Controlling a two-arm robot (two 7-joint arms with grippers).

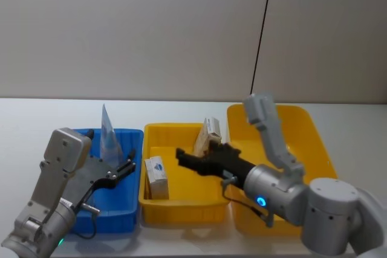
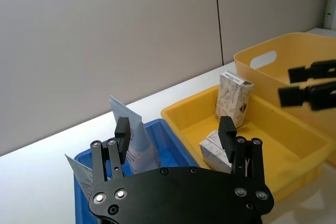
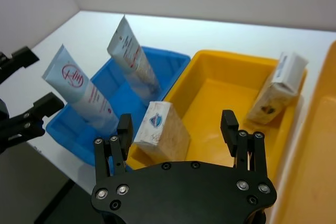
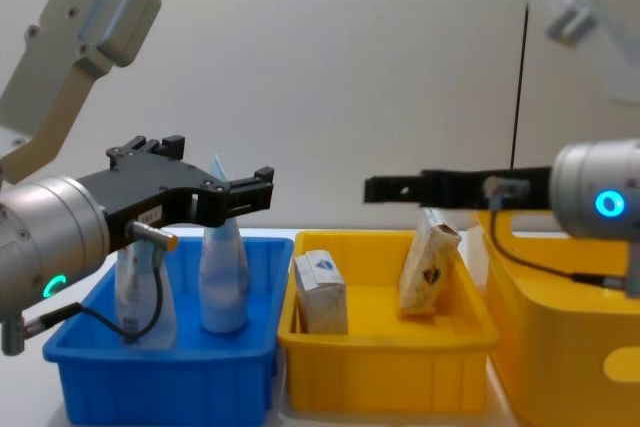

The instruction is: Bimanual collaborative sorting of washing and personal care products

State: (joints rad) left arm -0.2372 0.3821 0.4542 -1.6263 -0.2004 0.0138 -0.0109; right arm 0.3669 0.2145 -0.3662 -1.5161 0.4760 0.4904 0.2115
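Two pale bluish-white pouches point(image 1: 109, 130) point(image 4: 222, 277) point(image 3: 81, 90) stand upright in the blue bin point(image 1: 130, 140). A white carton with a blue logo point(image 1: 156, 176) point(image 3: 160, 132) and a tan packet point(image 1: 209, 135) point(image 2: 233, 98) stand in the middle yellow bin point(image 1: 181, 200). My left gripper point(image 1: 126, 169) point(image 2: 175, 135) hovers open and empty above the blue bin, just in front of the pouches. Over the middle yellow bin my right gripper point(image 1: 186, 160) point(image 3: 177, 128) is held open and empty, above and between carton and packet.
A larger yellow bin point(image 1: 314, 143) point(image 4: 570, 347) stands at the right, under my right arm. The three bins sit side by side on a white table point(image 1: 36, 119), with a plain wall behind.
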